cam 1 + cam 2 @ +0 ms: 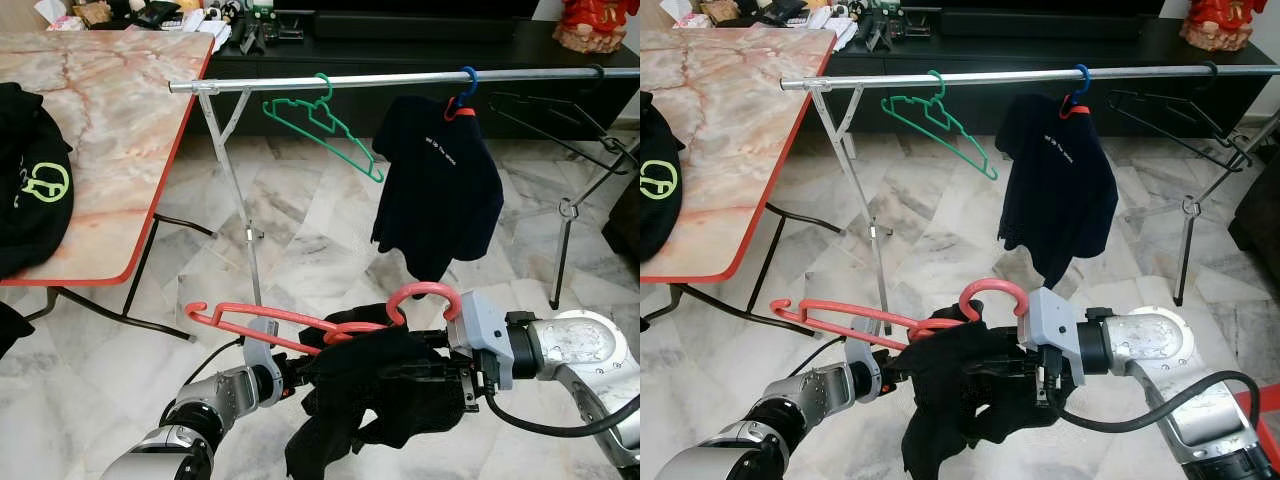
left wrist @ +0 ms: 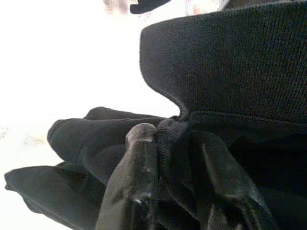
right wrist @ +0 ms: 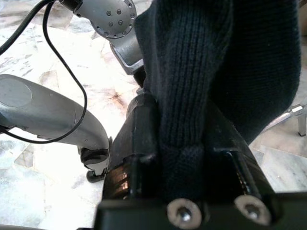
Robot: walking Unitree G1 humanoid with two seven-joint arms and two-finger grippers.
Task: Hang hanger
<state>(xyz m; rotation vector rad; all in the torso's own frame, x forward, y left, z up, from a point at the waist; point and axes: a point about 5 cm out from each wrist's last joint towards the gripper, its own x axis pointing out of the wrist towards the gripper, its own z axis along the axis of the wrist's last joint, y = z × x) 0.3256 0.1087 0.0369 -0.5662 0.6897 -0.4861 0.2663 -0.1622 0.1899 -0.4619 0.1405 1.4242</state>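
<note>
A pink-red hanger [image 1: 270,318] carries a crumpled black garment [image 1: 370,405], low in front of me, its hook [image 1: 425,293] pointing up. My left gripper [image 1: 305,376] is shut on the garment's left side; in the left wrist view a finger [image 2: 134,182] pinches black fabric [image 2: 230,72]. My right gripper [image 1: 425,372] is shut on the garment from the right; knit cloth [image 3: 192,86] sits between its fingers [image 3: 141,129]. Beyond and above runs a metal rail [image 1: 400,78].
On the rail hang an empty green hanger [image 1: 325,125], a dark T-shirt [image 1: 440,180] on a blue hanger and a black hanger [image 1: 550,115]. A marble-topped table [image 1: 110,130] with black clothes [image 1: 25,180] stands left. A dark TV console [image 1: 400,40] is behind.
</note>
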